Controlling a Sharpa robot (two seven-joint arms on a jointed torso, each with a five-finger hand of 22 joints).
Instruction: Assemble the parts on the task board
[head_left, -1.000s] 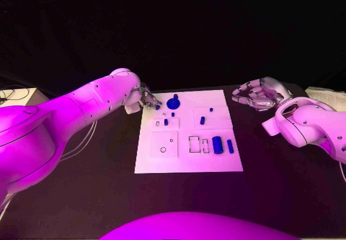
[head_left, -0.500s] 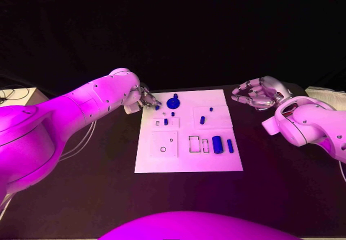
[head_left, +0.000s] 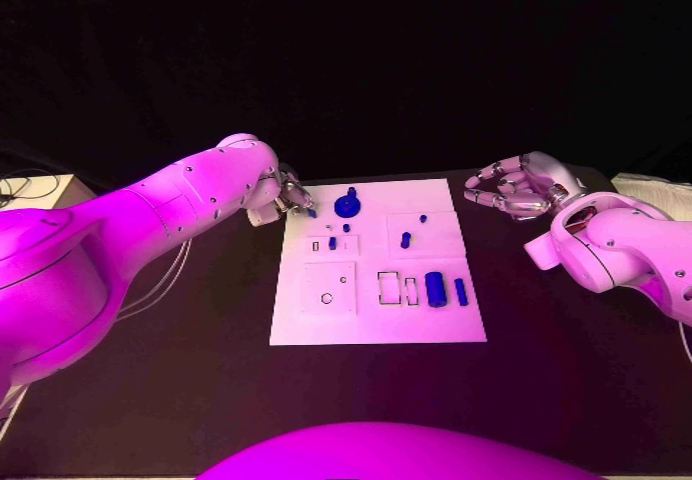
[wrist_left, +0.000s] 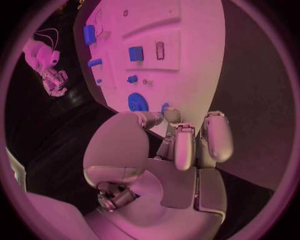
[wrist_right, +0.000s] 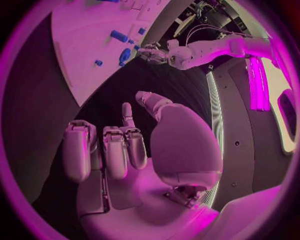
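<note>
We judged assembly barely begun: the task board (head_left: 378, 262) lay mid-worktop, loose blue parts (head_left: 436, 289) scattered. At ten o'clock our left hand (head_left: 293, 196) was closing on a small blue part (head_left: 312, 212). At two o'clock our right hand (head_left: 513, 188) hovered with fingers apart, empty.

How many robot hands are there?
2. The left hand is at the task board's far left corner, fingertips by a small blue part; the right hand hovers beyond its far right corner.

Left hand (wrist_left: 181, 145) closing on small blue part (wrist_left: 164, 107) over task board (wrist_left: 187, 75).
</note>
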